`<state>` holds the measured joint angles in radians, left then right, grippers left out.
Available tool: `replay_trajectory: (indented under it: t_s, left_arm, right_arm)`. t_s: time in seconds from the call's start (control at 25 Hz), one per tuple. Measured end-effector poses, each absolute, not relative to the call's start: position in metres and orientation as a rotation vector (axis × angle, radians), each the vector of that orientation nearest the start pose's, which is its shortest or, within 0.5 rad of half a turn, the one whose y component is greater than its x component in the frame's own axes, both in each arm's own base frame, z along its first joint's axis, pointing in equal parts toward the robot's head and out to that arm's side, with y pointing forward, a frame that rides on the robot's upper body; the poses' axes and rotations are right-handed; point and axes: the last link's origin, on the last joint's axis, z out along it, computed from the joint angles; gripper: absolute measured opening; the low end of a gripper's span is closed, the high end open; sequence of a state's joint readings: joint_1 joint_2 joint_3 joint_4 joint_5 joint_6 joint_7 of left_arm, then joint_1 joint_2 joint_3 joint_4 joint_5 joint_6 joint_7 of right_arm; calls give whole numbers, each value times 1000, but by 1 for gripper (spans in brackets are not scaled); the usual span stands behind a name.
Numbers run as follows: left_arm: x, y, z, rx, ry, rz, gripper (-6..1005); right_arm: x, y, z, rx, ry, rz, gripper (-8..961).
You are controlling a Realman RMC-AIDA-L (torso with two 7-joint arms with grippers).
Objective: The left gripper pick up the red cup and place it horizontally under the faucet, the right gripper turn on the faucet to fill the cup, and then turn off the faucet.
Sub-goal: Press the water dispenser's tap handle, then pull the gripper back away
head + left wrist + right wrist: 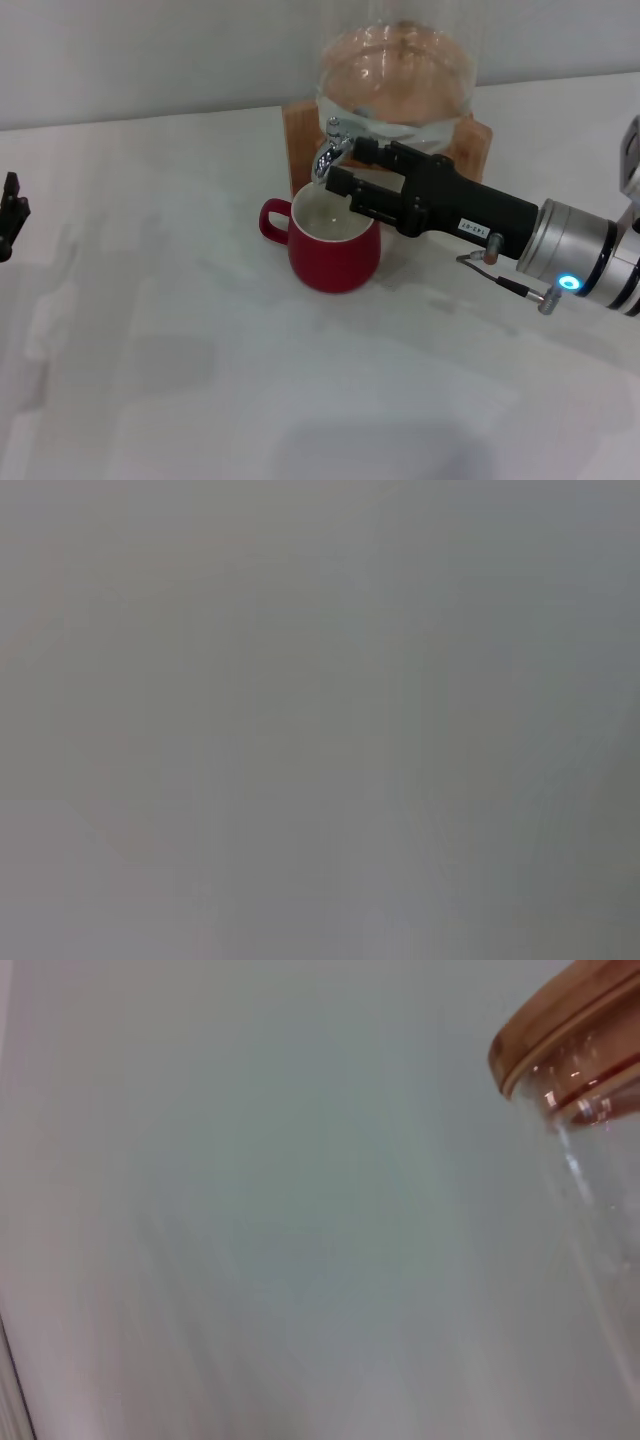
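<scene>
Cup: squat glossy red ceramic mug (334, 247) upright on the white table (200, 380), mouth up, loop handle toward the robot's left.
Faucet: small chrome tap (333, 150), spout down over the mug; lever partly hidden.
Right hand (348, 172): fingers spread wide beside the tap.
Left hand (10, 215): cut off at the picture's left edge; grip unreadable.

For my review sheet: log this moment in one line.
red cup upright under faucet | right gripper at faucet | left gripper parked

Right gripper (345, 172) label (472, 228): print seemingly illegible.

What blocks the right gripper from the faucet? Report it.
Nothing visible does. In the head view the right gripper is already at the faucet, its fingertips beside the spout, just above the red cup standing beneath. The left gripper sits far off.
</scene>
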<state>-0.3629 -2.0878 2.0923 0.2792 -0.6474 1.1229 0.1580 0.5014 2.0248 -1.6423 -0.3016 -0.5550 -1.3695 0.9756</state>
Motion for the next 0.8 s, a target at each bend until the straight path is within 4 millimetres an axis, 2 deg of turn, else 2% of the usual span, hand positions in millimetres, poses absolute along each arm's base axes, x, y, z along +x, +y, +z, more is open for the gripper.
replay_trajectory:
  t_s: [0.8]
  left_arm:
    - [-321, 326, -18, -1613, -322, -515, 880]
  right_arm:
    - [237, 331, -32, -2288, 615, 1249, 721]
